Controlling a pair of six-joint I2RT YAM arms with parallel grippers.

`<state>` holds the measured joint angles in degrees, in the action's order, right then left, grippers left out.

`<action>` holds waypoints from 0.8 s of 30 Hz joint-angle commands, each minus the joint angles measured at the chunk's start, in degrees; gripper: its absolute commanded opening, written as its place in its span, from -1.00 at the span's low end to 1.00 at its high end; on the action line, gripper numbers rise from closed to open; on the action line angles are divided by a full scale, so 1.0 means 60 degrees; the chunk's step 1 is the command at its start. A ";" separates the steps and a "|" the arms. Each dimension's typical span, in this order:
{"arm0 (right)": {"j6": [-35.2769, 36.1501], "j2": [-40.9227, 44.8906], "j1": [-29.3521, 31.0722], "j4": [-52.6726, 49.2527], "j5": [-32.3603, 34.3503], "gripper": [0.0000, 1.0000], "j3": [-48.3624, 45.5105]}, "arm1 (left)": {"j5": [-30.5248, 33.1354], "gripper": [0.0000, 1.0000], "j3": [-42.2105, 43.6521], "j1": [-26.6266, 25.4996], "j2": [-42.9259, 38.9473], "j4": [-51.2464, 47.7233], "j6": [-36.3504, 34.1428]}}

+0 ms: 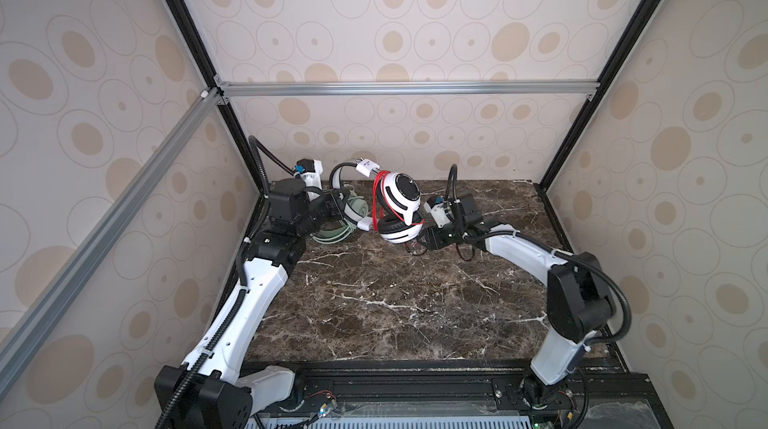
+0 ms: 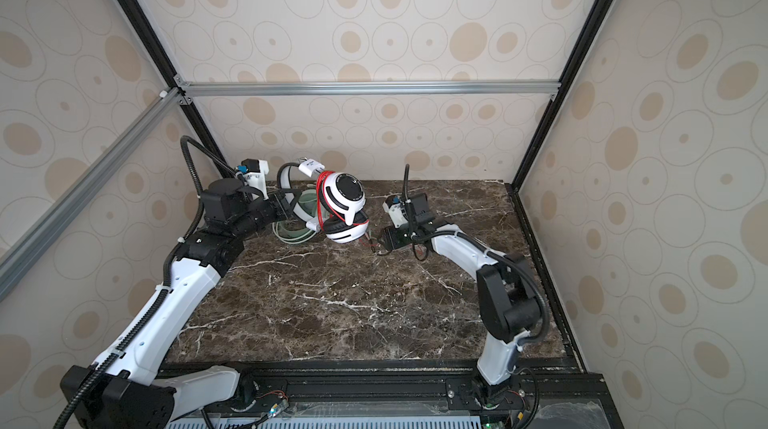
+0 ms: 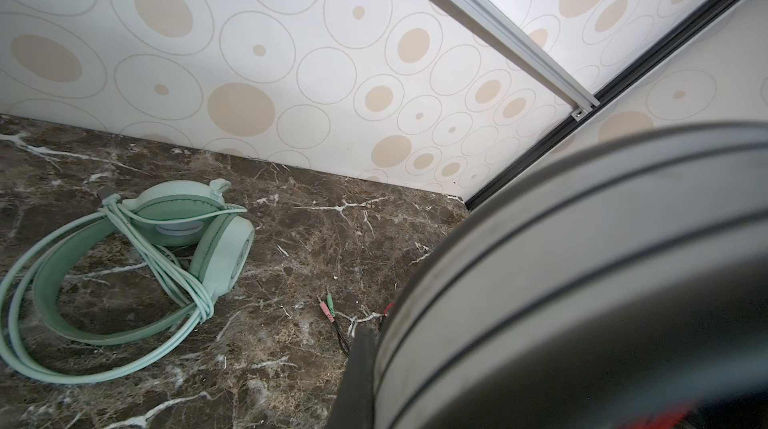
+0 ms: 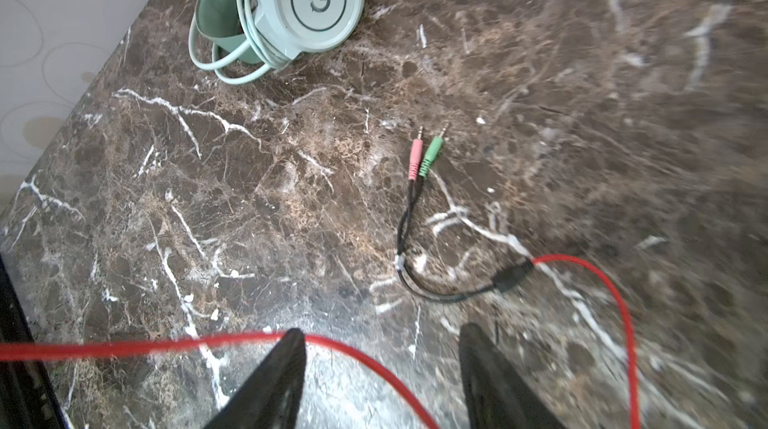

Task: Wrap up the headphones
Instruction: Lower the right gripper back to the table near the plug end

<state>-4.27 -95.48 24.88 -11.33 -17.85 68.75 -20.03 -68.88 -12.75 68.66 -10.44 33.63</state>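
The white-and-black headphones point(image 1: 401, 195) point(image 2: 345, 194) hang above the back of the table, their red cable point(image 1: 377, 202) wound around the headband and cups. My left gripper point(image 1: 337, 203) point(image 2: 291, 207) is shut on the white headband point(image 3: 582, 281), which fills the lower right of the left wrist view. My right gripper point(image 4: 380, 329) point(image 1: 419, 240) is open just right of the lower cup. The loose red cable point(image 4: 582, 260) runs slack across the gap between its fingers and ends in pink and green plugs point(image 4: 424, 152) lying on the table. The mint-green headphones point(image 3: 166, 248) point(image 4: 291, 3) point(image 1: 353, 217) lie at the back left, cable coiled around them.
The brown marble table point(image 1: 395, 302) is boxed in by patterned walls on three sides with black and silver frame posts point(image 1: 232, 127). A black rail point(image 1: 415, 385) runs along the front edge, where both arms are mounted.
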 commanded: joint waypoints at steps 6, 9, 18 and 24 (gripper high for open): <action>-0.0262 0.2246 -0.0075 0.1815 0.1577 0.31 -0.2582 | 0.0075 -1.00 -0.0365 0.0009 -0.0282 0.0509 0.0171; -0.0536 0.2471 -0.0064 0.1554 0.1851 0.28 -0.3048 | 0.0094 -1.00 -0.0366 0.0027 -0.0267 0.0485 0.0167; -0.0987 0.3493 -0.0083 0.1466 0.4554 0.31 -0.4514 | 0.0062 -1.00 -0.0379 0.0031 -0.0209 0.0481 0.0181; -0.1780 0.2854 -0.0626 0.1267 0.5332 0.41 -0.4250 | 0.0032 -1.00 -0.0365 0.0045 -0.0209 0.0509 0.0196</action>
<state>-11.44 -76.03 22.79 -3.18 9.78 41.89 -18.98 -68.88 -12.73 68.66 -11.27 33.58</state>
